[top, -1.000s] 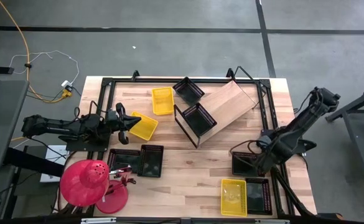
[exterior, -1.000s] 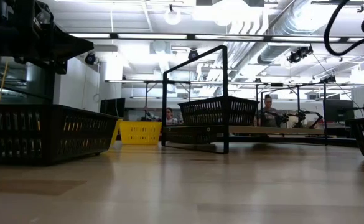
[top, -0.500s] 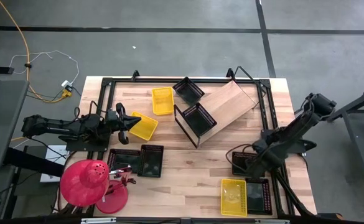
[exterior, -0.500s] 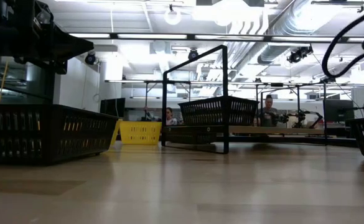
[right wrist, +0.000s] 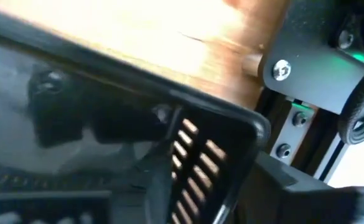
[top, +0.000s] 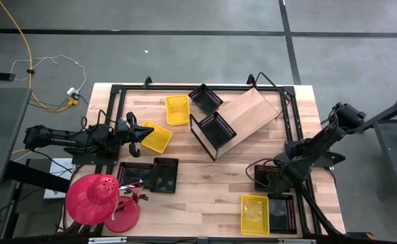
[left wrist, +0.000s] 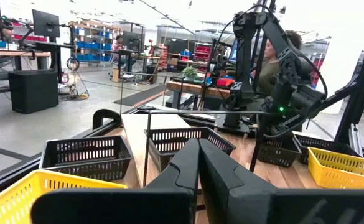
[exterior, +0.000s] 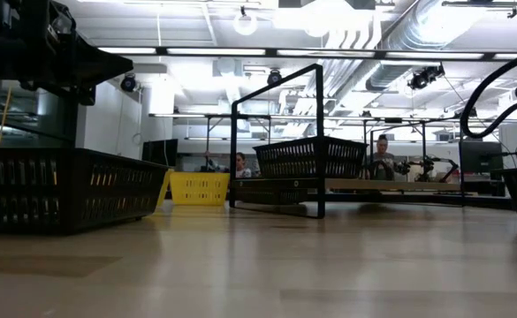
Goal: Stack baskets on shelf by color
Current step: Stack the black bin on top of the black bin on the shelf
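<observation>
My right gripper (top: 274, 177) is down at a black basket (top: 265, 178) near the table's right edge, its fingers astride one mesh wall (right wrist: 200, 177). My left gripper (top: 144, 134) is shut and empty at the table's left, beside a yellow basket (top: 157, 138); it also shows in the left wrist view (left wrist: 198, 149). The slanted wooden shelf (top: 252, 112) stands at the back middle with one black basket (top: 215, 130) on its lower end. Another black basket (top: 205, 98) and a yellow basket (top: 177, 109) rest on the table behind it. My right gripper has the black basket's mesh wall (right wrist: 197, 165) close to a corner of the rim (right wrist: 256, 124), one finger inside the basket and one outside. It comes from above, slanting from the table's right. The basket's bottom stays on the table.
Two black baskets (top: 150, 175) lie at the near left beside a red dome-shaped object (top: 93, 198). A yellow basket (top: 254, 213) and a black basket (top: 281, 213) lie at the near right. Black frame rails (top: 293, 129) run along the table's edges. Bare wood lies in the middle (top: 212, 186).
My right gripper has gone down onto the black basket. In the low view that basket has shifted slightly sideways.
</observation>
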Controlling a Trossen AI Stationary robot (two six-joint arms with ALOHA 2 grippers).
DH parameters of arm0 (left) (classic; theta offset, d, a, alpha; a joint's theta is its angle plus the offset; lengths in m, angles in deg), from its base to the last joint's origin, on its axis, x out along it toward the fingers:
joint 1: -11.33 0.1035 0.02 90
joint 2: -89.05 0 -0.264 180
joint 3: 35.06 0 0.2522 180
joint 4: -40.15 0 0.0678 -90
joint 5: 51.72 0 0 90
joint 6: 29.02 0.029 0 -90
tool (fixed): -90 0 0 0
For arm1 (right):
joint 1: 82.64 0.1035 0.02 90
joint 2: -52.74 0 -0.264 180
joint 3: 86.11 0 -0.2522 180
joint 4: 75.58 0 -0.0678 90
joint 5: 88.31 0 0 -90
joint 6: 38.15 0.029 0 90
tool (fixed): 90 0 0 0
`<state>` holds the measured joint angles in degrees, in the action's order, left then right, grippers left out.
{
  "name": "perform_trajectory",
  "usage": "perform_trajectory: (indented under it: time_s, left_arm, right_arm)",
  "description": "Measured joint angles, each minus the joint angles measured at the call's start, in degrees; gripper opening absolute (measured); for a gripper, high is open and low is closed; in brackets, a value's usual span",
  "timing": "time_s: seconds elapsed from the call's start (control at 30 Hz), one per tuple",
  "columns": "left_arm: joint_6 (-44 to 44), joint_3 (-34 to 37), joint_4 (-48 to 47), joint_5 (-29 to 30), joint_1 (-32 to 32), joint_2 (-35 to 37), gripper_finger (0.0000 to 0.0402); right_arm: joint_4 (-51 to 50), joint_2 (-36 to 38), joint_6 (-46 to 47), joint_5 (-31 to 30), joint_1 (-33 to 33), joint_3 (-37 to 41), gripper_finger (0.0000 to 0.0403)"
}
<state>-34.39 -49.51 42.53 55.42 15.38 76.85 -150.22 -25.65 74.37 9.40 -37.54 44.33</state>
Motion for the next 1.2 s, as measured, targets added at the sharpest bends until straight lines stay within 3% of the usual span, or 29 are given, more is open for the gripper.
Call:
perform_trajectory:
  time_s: [0.17,0.37,0.53,0.77,0.97,1.2]
  left_arm:
    - [0.00,0.00,0.00,0.04,0.00,0.00,0.0000]
    - [0.00,0.00,0.13,0.20,0.00,0.00,0.0000]
    - [0.00,0.00,0.35,0.81,-0.01,0.00,0.0000]
    - [0.00,0.00,0.33,1.07,0.00,0.00,0.0000]
    - [0.00,0.00,0.37,1.53,0.00,0.00,0.0000]
    - [0.02,0.00,0.37,1.53,0.00,0.00,0.0000]
  right_arm:
    - [-2.20,0.52,-4.20,-0.10,-0.10,-1.07,0.0024]
    - [-8.32,5.90,-4.56,-5.51,-0.09,-5.81,0.0014]
    - [-18.35,10.60,-1.31,-16.88,-0.10,-12.11,0.0004]
    - [-23.19,14.18,1.51,-35.64,-2.01,-17.52,0.0000]
    - [-25.44,14.32,4.72,-54.57,-8.54,-17.85,0.0000]
    - [-19.35,14.27,-0.41,-69.47,-18.80,-15.60,0.0000]
